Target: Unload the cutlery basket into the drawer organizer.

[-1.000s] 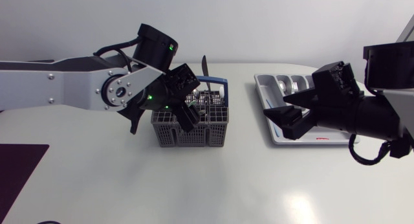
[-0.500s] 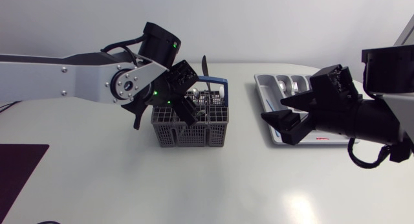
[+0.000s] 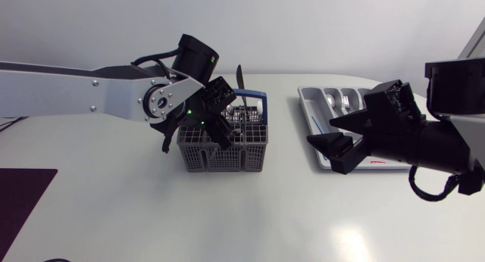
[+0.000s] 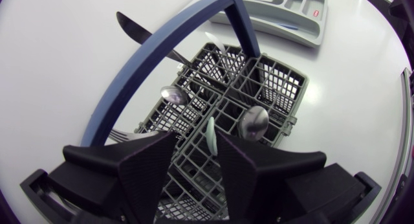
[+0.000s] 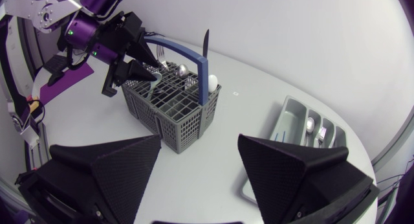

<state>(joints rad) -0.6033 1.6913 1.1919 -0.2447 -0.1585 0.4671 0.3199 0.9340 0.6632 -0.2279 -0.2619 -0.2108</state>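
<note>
Inside grey basket (image 3: 223, 157): knife (image 3: 239, 76), spoons (image 4: 253, 120), fork (image 4: 123, 134). Organizer (image 3: 305, 99) holds spoon (image 5: 310, 125), forks (image 5: 322, 137). Left jaws apart above basket; right jaws apart.

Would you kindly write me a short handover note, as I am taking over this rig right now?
Left claw: open, low over the cutlery basket, a pale handle between its fingers, not gripped.
Right claw: open, empty, hovering at the drawer organizer edge nearest the basket.
Done: some cutlery already lies in the organizer.
Left to do: knife, spoons and the rest, all in the basket.
</note>
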